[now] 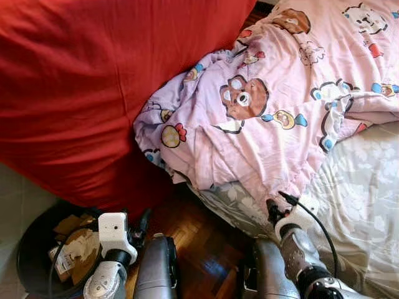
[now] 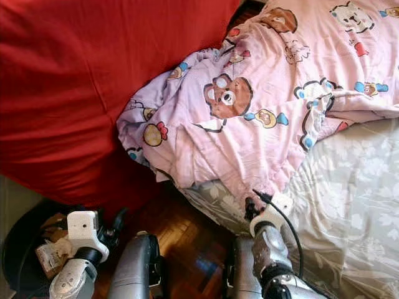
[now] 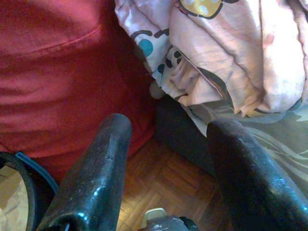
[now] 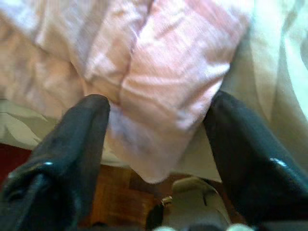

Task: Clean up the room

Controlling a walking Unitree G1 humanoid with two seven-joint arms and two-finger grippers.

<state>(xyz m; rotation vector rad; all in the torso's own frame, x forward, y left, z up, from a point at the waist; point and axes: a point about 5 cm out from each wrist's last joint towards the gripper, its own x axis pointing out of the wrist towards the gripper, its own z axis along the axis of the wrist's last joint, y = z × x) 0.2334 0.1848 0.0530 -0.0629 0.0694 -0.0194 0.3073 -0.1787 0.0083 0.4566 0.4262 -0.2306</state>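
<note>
Right wrist view: your right gripper (image 4: pixel 156 139), fingers spread, straddles the hanging edge of the rumpled pink cartoon-print blanket (image 1: pixel 274 112); your left gripper (image 3: pixel 168 159) waits open.

- Your two eye views look steeply down from the head onto the quilt (image 1: pixel 274 106), the red cushion (image 1: pixel 93 87) and the parquet (image 1: pixel 199 243). Both show the same scene, slightly offset sideways.
- Your left wrist view looks along its open fingers (image 3: pixel 96 178), close over the parquet, and shares the cushion and quilt edge with the eyes.
- Your right wrist view sits very close to the quilt's hem, blurred, fingers (image 4: pixel 77 144) either side of it.
</note>
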